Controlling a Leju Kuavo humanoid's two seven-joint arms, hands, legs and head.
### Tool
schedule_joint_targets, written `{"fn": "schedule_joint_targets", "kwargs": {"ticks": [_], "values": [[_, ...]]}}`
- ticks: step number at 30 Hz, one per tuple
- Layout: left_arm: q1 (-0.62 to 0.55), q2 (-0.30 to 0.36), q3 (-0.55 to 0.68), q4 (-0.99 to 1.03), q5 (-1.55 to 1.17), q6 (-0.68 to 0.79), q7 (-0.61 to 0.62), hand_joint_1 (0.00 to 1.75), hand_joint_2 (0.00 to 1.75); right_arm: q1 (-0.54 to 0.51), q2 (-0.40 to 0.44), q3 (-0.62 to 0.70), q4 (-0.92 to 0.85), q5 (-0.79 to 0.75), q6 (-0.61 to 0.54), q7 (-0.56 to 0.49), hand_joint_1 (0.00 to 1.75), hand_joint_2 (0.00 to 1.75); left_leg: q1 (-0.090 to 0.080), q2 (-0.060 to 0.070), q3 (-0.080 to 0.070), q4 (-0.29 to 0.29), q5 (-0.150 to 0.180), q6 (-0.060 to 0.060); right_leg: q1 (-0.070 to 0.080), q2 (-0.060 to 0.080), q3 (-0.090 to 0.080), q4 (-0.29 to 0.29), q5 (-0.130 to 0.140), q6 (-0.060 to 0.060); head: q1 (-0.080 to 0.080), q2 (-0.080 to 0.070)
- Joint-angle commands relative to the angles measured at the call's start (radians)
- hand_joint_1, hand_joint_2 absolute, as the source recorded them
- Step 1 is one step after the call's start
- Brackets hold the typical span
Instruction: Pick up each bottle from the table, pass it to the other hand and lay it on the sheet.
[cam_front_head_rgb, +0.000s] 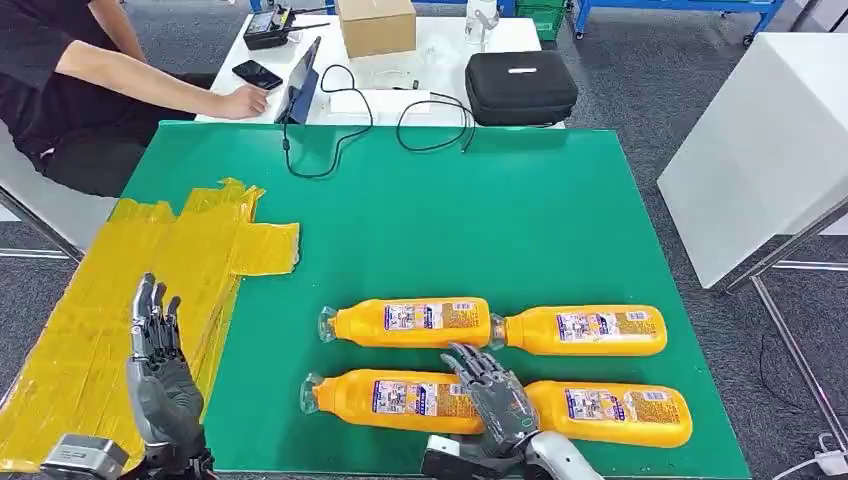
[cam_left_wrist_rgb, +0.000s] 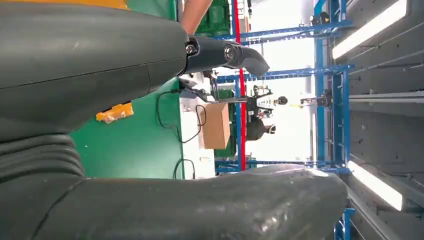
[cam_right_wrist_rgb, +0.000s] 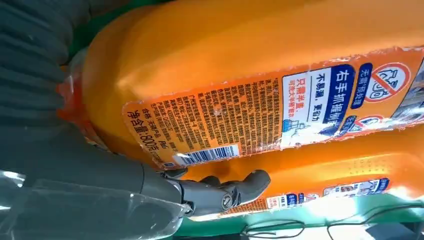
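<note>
On the green table (cam_front_head_rgb: 560, 220) my right hand (cam_front_head_rgb: 497, 395) rests, fingers spread, across the near-left bottle (cam_front_head_rgb: 395, 399), lying crosswise, cap leftward; my left hand (cam_front_head_rgb: 160, 375) hovers empty, fingers apart.

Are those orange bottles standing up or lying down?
Lying down. All four orange bottles rest on their sides on the green table, in two rows of two with clear caps pointing left. The right hand reaches over the near row.

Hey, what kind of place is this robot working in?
Probably a robotics lab or test workshop: blue metal racks stand along the wall, a person sits at a white table with a tablet and cables, and four bottles lie in rows on a green tabletop.
</note>
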Motion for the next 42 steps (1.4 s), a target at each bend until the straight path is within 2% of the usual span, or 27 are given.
{"fn": "schedule_joint_targets", "kwargs": {"ticks": [1, 3, 5, 6, 7, 8, 9, 10, 11, 16, 35, 42], "values": [[-0.007, -0.017, 0.032, 0.031, 0.008, -0.016, 0.004, 0.0, 0.0, -0.012, -0.038, 0.027, 0.12, -0.021, 0.039, 0.01, 0.0, 1.75, 0.0, 0.0, 0.004, -0.001, -0.001, -0.001, 0.001, -0.001, 0.004, -0.002, -0.001, 0.0, 0.0, 0.0], [-0.013, -0.017, 0.029, 0.034, 0.005, -0.013, 0.004, 0.0, 0.0, -0.017, -0.026, 0.031, 0.133, -0.033, 0.036, 0.006, 0.0, 1.75, 0.0, 0.0, 0.008, -0.001, -0.002, -0.002, 0.001, -0.001, 0.009, -0.002, -0.002, 0.0, 0.0, 0.0], [-0.018, -0.016, 0.025, 0.041, 0.009, -0.014, 0.004, 0.0, 0.0, -0.025, -0.014, 0.033, 0.146, -0.052, 0.036, -0.007, 0.0, 1.75, 0.0, -0.001, 0.008, 0.0, -0.003, 0.0, 0.0, -0.001, -0.001, -0.001, -0.004, 0.001, 0.0, 0.0], [-0.022, -0.014, 0.024, 0.045, 0.01, -0.011, 0.004, 0.0, 0.0, -0.032, -0.012, 0.036, 0.154, -0.058, 0.037, -0.014, 0.0, 1.75, 0.0, 0.0, 0.009, -0.001, -0.004, 0.0, 0.0, -0.001, 0.0, -0.002, -0.005, 0.0, 0.0, 0.0], [-0.026, -0.012, 0.022, 0.048, 0.011, -0.01, 0.004, 0.0, 0.0, -0.035, -0.01, 0.035, 0.16, -0.068, 0.037, -0.024, 0.1, 1.75, 0.0, 0.0, 0.01, -0.001, -0.005, 0.0, 0.0, -0.001, 0.001, -0.002, -0.005, -0.001, 0.0, 0.0], [-0.027, -0.011, 0.021, 0.049, 0.012, -0.008, 0.004, 0.0, 0.0, -0.037, -0.01, 0.037, 0.163, -0.069, 0.037, -0.026, 0.49, 1.75, 0.0, 0.001, 0.012, -0.002, -0.005, -0.001, 0.001, 0.0, 0.002, -0.003, -0.005, -0.001, 0.0, 0.0], [-0.027, -0.011, 0.021, 0.049, 0.012, -0.008, 0.004, 0.0, 0.0, -0.037, -0.01, 0.037, 0.163, -0.069, 0.037, -0.026, 0.49, 1.75, 0.0, 0.0, 0.011, -0.001, -0.005, 0.0, 0.0, 0.0, 0.001, -0.002, -0.005, -0.001, 0.0, 0.0], [-0.029, -0.011, 0.021, 0.05, 0.015, -0.008, 0.004, 0.0, 0.0, -0.037, -0.011, 0.036, 0.161, -0.075, 0.037, -0.033, 1.5, 1.75, 0.0, 0.001, 0.013, -0.002, -0.005, -0.001, 0.0, -0.001, 0.003, -0.003, -0.006, -0.001, 0.0, 0.0], [-0.03, -0.009, 0.019, 0.05, 0.015, -0.004, 0.004, 0.0, 0.0, -0.035, -0.015, 0.036, 0.161, -0.081, 0.037, -0.039, 1.66, 1.75, 0.0, 0.0, 0.013, -0.002, -0.005, 0.0, 0.0, -0.001, 0.003, -0.002, -0.005, -0.001, 0.0, 0.0], [-0.031, -0.006, 0.014, 0.052, 0.02, 0.0, 0.004, 0.0, 0.0, -0.026, -0.023, 0.04, 0.148, -0.089, 0.035, -0.047, 1.75, 1.75, 0.0, 0.0, 0.015, -0.002, -0.005, 0.0, 0.0, -0.002, 0.006, -0.003, -0.006, -0.001, 0.0, 0.0], [-0.039, 0.005, 0.006, 0.052, 0.029, 0.008, 0.004, 0.0, 0.0, -0.027, -0.027, 0.046, 0.156, -0.128, 0.041, -0.058, 1.75, 1.75, 0.0, -0.001, 0.019, -0.002, -0.007, -0.002, 0.0, -0.002, 0.009, -0.003, -0.007, -0.001, 0.0, 0.0], [-0.039, 0.004, 0.003, 0.05, 0.03, 0.014, 0.004, 0.0, 0.0, -0.014, 0.008, 0.013, 0.124, -0.183, -0.007, -0.103, 1.75, 1.75, 0.0, 0.0, 0.019, -0.001, -0.007, -0.002, 0.001, -0.001, 0.009, -0.002, -0.007, -0.001, 0.0, 0.0]]}}
